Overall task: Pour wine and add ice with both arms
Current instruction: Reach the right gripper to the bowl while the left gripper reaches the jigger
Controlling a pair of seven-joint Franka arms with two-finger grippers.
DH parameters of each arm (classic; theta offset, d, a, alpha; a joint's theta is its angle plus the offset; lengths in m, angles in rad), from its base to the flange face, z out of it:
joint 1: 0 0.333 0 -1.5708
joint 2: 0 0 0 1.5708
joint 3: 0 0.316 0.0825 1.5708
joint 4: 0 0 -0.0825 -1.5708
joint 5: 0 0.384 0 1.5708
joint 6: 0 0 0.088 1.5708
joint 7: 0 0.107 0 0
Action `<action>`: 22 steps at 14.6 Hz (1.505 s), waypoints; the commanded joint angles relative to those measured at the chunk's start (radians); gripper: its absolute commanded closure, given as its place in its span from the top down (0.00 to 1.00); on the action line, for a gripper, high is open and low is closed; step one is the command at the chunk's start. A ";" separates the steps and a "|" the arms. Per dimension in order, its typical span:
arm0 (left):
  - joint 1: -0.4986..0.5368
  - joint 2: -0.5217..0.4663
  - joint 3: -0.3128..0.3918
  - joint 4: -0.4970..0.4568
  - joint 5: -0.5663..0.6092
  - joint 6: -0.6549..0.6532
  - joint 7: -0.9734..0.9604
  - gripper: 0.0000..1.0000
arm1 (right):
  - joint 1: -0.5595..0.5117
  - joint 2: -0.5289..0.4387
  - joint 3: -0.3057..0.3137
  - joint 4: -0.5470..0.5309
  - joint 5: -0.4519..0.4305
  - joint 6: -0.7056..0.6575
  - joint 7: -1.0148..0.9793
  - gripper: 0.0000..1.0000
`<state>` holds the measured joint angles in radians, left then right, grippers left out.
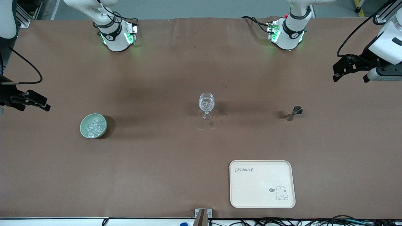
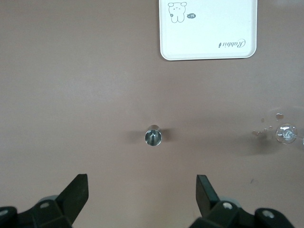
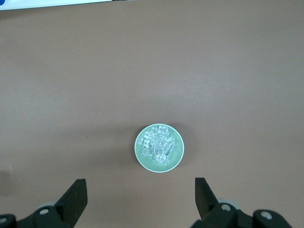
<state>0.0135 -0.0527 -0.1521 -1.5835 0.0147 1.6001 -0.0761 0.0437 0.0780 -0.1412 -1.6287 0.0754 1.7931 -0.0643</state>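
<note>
A clear stemmed wine glass (image 1: pixel 206 105) stands mid-table, something glinting in its bowl; it also shows in the left wrist view (image 2: pixel 286 133). A small metal jigger (image 1: pixel 295 112) stands toward the left arm's end. Wine is not visible anywhere. The ice (image 3: pixel 158 145), small clear cubes, fills a pale green bowl (image 1: pixel 93 126) toward the right arm's end. My left gripper (image 1: pixel 349 77) hangs open over the table near the jigger (image 2: pixel 153 137); its fingers frame bare table (image 2: pixel 142 185). My right gripper (image 1: pixel 33 105) hangs open beside the bowl (image 3: pixel 173 161), empty (image 3: pixel 140 187).
A cream tray (image 1: pixel 262 183) with a rabbit drawing lies nearer to the front camera than the jigger, and shows in the left wrist view (image 2: pixel 208 28). A few dark spots mark the brown table beside the glass foot (image 1: pixel 216 121).
</note>
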 commanded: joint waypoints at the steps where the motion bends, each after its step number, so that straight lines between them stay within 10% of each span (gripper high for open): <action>1: 0.003 -0.015 -0.003 -0.007 0.014 -0.005 0.016 1.00 | -0.002 0.003 0.003 0.003 0.018 0.008 -0.006 1.00; 22: 0.227 0.408 0.005 -0.001 -0.179 0.119 -0.369 1.00 | 0.004 0.140 0.002 -0.150 0.015 0.219 -0.005 1.00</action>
<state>0.2334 0.3446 -0.1403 -1.6001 -0.1601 1.7141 -0.4247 0.0483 0.2289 -0.1386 -1.7064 0.0754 1.9498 -0.0643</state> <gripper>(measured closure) 0.000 0.000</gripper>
